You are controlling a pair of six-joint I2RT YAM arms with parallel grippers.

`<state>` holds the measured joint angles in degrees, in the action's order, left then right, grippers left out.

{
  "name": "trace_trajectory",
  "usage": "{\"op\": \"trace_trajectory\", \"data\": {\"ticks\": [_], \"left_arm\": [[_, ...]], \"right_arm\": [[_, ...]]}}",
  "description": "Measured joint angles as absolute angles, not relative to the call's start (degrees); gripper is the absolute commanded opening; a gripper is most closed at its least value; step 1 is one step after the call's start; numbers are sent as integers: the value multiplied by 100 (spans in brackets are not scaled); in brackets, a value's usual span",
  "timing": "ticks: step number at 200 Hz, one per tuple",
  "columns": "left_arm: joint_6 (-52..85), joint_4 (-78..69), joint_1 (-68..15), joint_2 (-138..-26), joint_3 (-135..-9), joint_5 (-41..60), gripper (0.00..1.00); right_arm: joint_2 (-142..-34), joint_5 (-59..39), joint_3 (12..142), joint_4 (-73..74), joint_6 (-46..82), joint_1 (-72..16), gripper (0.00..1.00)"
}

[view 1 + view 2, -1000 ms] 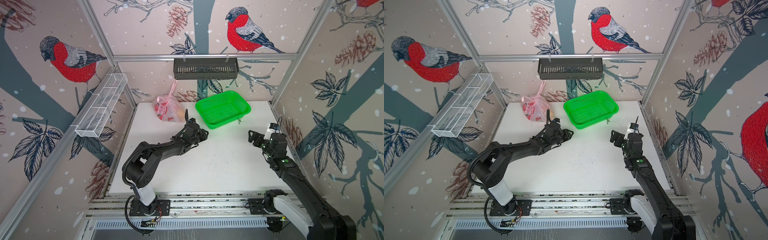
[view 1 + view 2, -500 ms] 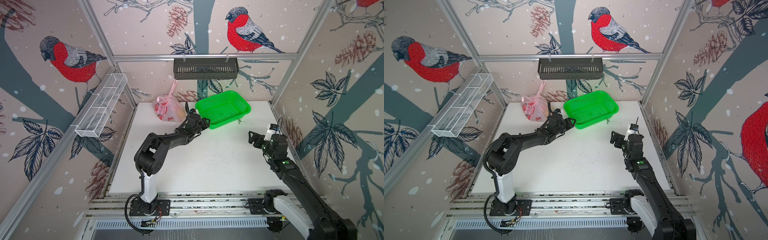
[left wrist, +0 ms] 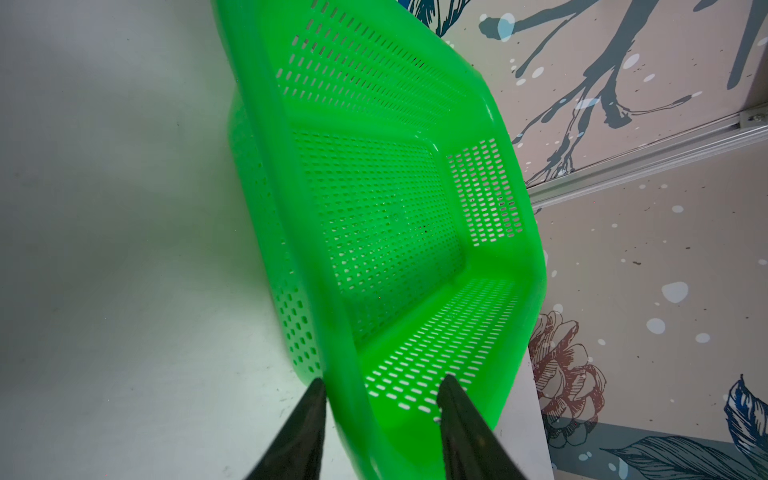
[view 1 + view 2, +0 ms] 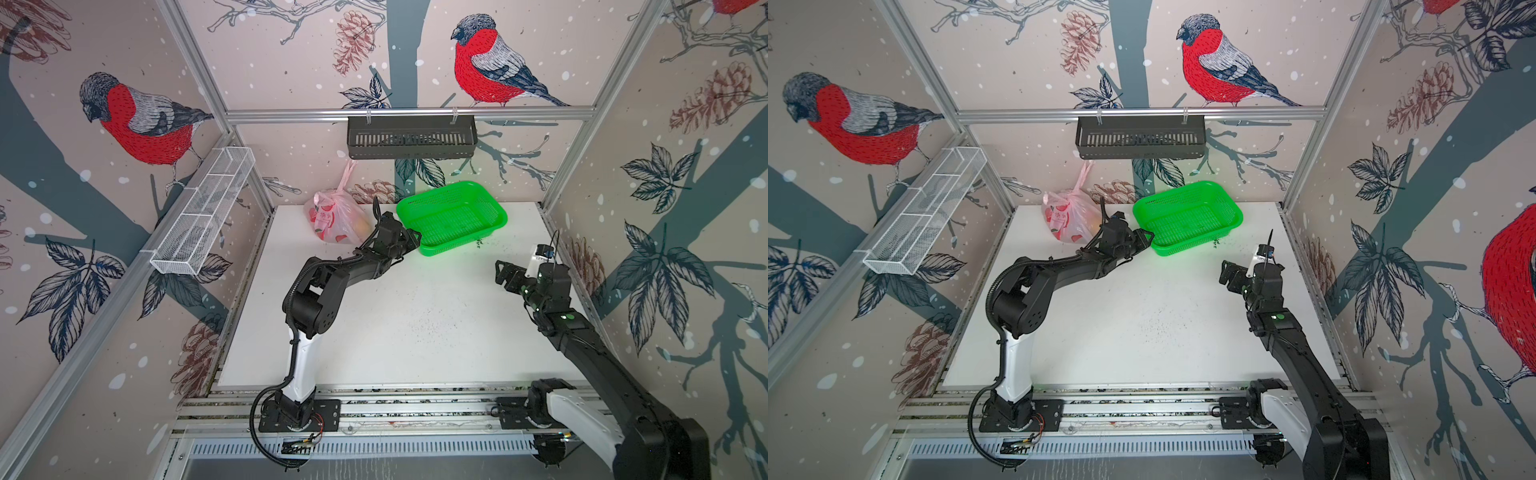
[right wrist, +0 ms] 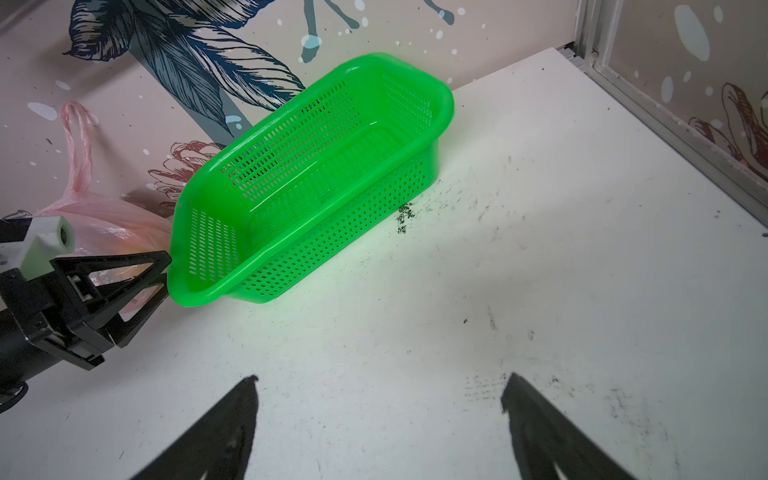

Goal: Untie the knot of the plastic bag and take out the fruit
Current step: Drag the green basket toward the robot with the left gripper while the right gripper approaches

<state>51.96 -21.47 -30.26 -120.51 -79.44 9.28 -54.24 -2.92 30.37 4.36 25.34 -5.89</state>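
Left wrist view: the left gripper [image 3: 382,384] stands half-open astride a corner of the green basket [image 3: 253,104] — one finger outside the wall, one inside (no clear pinch). The right gripper [image 5: 380,386] gapes wide, empty, over the table [image 5: 540,249]. The plastic bag [image 4: 336,218], knot [image 4: 338,192] tied, fruit [image 4: 360,226] inside, sits beside the basket at the back.

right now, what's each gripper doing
left gripper: open, jaws astride the green basket's rim, gripping nothing.
right gripper: open, empty, above the table.

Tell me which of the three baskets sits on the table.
The green basket; the black one hangs on the back rail, the white wire one on the left wall.
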Motion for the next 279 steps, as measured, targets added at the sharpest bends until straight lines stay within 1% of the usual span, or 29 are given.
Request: {"op": "trace_trajectory", "data": {"ticks": [53,99,131,157,177,205,246,279], "left_arm": [[5140,-1997,-3013,-12505,-8427,1048,31],[5256,-2051,-3013,-12529,-8405,1074,21],[5271,-2296,-3013,-12409,-8125,1096,18],[5419,-2569,-3017,-12160,-7623,1098,17],[5568,-2698,-3061,-11843,-7129,1061,16],[5811,-2613,-3249,-11122,-6274,919,16],[6001,-1769,-3728,-9741,-5284,574,15],[6300,-1020,-4281,-8311,-4316,-58,16]], "right_arm": [[-5441,-292,3094,460,2534,-587,92],[-5433,-292,3096,460,2534,-587,93],[-5435,-292,3089,460,2536,-587,92],[-5433,-294,3081,460,2550,-587,92],[-5424,-296,3035,467,2552,-587,92],[-5404,-331,2954,464,2563,-587,92],[-5249,-401,2897,454,2574,-587,92],[-5072,-495,2910,316,2582,-587,92]]}}
